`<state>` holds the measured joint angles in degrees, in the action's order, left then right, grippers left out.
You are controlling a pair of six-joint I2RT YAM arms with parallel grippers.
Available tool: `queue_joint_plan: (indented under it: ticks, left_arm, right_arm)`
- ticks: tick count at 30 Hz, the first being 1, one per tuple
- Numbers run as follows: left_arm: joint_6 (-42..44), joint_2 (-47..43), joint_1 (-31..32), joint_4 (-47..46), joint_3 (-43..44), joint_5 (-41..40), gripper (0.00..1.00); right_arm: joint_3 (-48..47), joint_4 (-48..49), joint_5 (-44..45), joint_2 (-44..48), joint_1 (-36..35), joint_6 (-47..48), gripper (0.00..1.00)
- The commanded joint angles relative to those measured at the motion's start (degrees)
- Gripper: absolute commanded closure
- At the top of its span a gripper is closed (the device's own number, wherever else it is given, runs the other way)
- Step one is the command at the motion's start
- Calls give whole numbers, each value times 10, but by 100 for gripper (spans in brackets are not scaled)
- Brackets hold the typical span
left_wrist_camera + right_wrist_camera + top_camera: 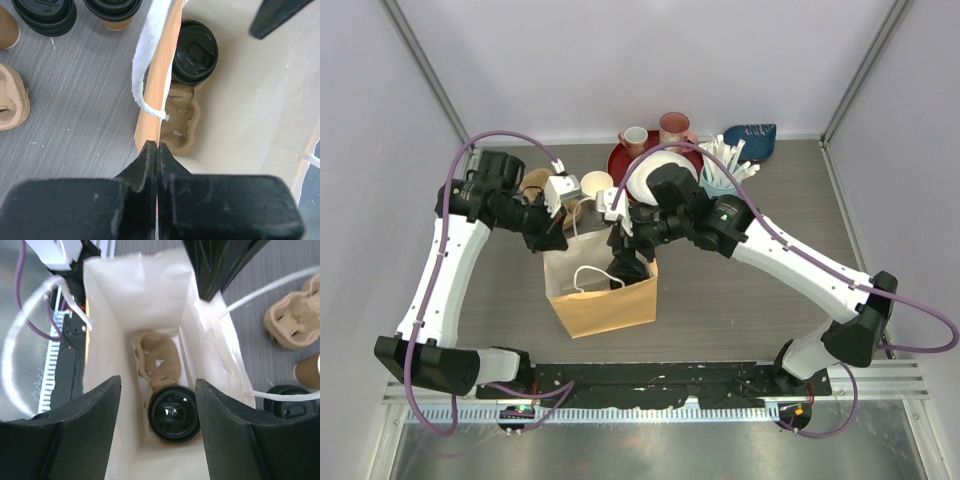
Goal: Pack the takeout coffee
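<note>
**A:** Where is the takeout coffee?

**B:** One tan paper cup under a round black plastic lid (174,415) stands at the bottom of the upright brown paper bag (605,305). It sits in one end of a moulded pulp cup carrier (159,360) that lies along the bag's floor.

**A:** Are there other cups?

**B:** Yes, two more black-lidded cups (45,15) stand on the grey tabletop (75,100), just outside the bag's wall. A second pulp carrier (12,97) lies near them on the tabletop.

**A:** What are the arms doing?

**B:** The left fingers (157,155) are clenched on the bag's top rim, and the paper wall runs in between them. A white cord handle (145,75) curls just beside that spot. The right fingers (85,425) are spread wide in the bag's mouth. One stands on each side above the lid, and they grasp nothing. They do not touch the cup.

**A:** And behind the bag?

**B:** Near the tabletop's far edge there is a dark red plate (620,165). Close by are two pink and white ceramic mugs (635,137) and a light-blue cup of white straws (720,182).
</note>
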<state>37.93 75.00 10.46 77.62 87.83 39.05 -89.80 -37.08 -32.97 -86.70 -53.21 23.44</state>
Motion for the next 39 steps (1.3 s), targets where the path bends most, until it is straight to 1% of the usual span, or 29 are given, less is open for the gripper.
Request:
queue_joint_plan:
  ticks: [1, 5, 9, 11, 14, 15, 16, 18, 19, 24, 26, 30, 35, 39]
  left_arm:
    - [0, -5, 2, 78, 0, 7, 100]
    - [0, -6, 1, 77, 1, 6, 100]
    - [0, -4, 2, 77, 1, 7, 100]
    - [0, -4, 2, 77, 1, 8, 100]
    - [-1, -6, 2, 78, 0, 6, 100]
    - [-1, -6, 2, 78, 0, 6, 100]
    - [-2, -8, 2, 77, -1, 4, 100]
    - [-1, -8, 2, 79, -3, 3, 100]
    - [-2, -9, 2, 79, -3, 3, 100]
    - [-6, -14, 2, 89, -2, -8, 100]
    - [-10, -16, 1, 96, 1, -13, 100]
    - [-22, -21, 2, 102, 7, -37, 100]
    - [-32, -35, 2, 116, 8, -50, 100]
    - [-39, -42, 1, 125, 18, -66, 100]
  right_arm:
    - [-31, 59, -37, 45, 0, -36, 34]
    - [-32, 74, -37, 58, 0, -52, 34]
    - [-39, 89, 5, 67, 1, -81, 34]
    - [-37, 114, 25, 80, 0, -104, 34]
    - [-40, 133, 91, 95, 0, -127, 34]
    - [-46, 133, 124, 96, 1, -131, 34]
    - [-49, 130, 180, 97, 9, -135, 34]
    - [-54, 124, 216, 95, 30, -155, 34]
    - [-53, 119, 223, 94, 65, -165, 34]
    - [-28, 106, 246, 88, 147, -181, 36]
    - [-20, 106, 224, 84, 180, -187, 36]
    - [0, 104, 200, 62, 218, -197, 38]
    - [13, 89, 193, 0, 222, -195, 40]
    - [6, 90, 184, -44, 223, -207, 44]
